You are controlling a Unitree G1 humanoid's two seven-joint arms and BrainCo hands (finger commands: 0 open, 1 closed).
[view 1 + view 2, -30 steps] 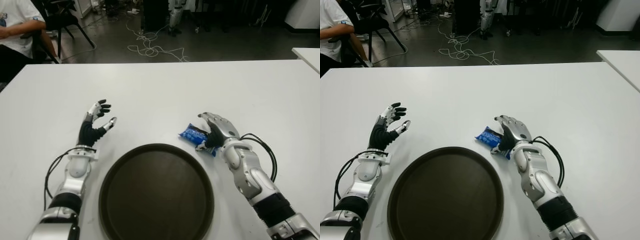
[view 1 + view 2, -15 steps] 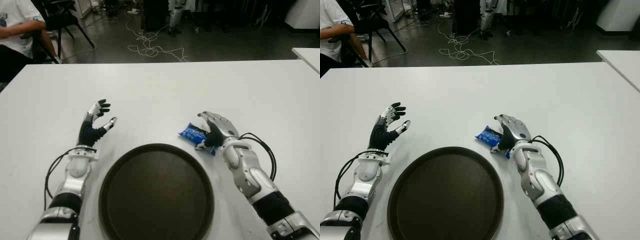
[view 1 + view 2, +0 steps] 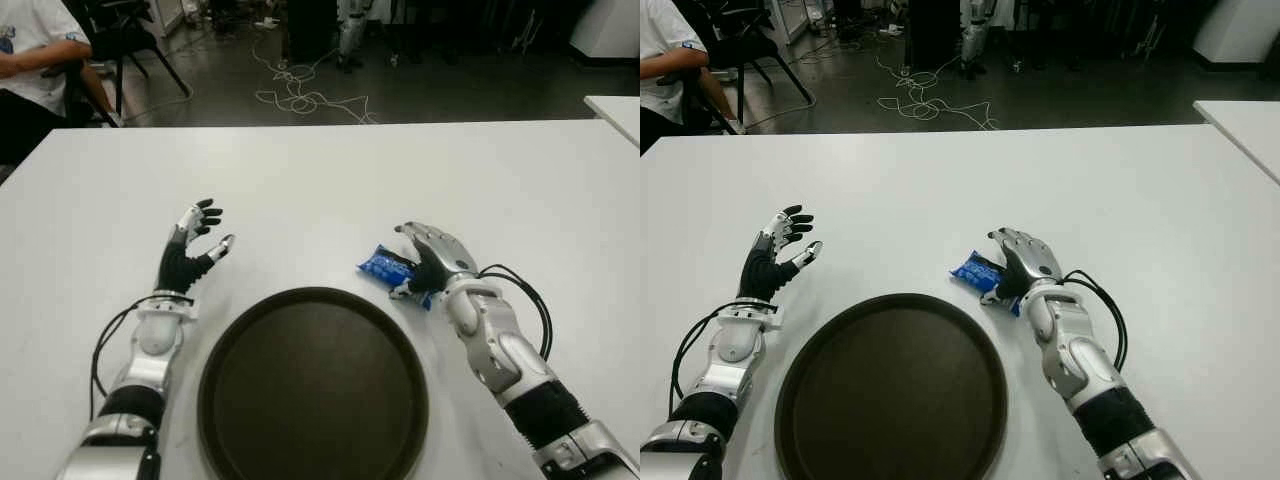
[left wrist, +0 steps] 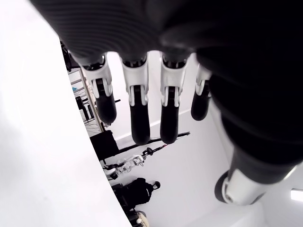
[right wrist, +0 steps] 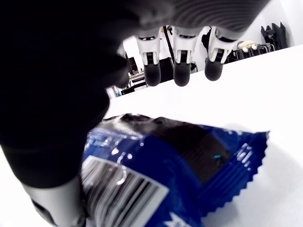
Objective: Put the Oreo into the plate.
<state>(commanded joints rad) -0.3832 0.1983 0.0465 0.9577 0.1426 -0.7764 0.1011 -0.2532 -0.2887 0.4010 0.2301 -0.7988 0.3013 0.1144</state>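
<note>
The Oreo, a blue packet (image 3: pixel 381 265), lies flat on the white table (image 3: pixel 320 170) just past the upper right rim of the round dark brown plate (image 3: pixel 312 385). My right hand (image 3: pixel 430 258) sits over the packet's right end, palm down. In the right wrist view its fingers (image 5: pixel 182 71) stretch out straight above the packet (image 5: pixel 180 165) without curling round it, and the thumb (image 5: pixel 52 189) is beside the wrapper. My left hand (image 3: pixel 195 235) is raised left of the plate, fingers spread and holding nothing. Nothing lies in the plate.
A person in a white shirt (image 3: pixel 30 45) sits beyond the table's far left corner, beside a black chair (image 3: pixel 125 40). Cables (image 3: pixel 300 95) lie on the dark floor behind. Another white table's corner (image 3: pixel 615 110) shows at the right.
</note>
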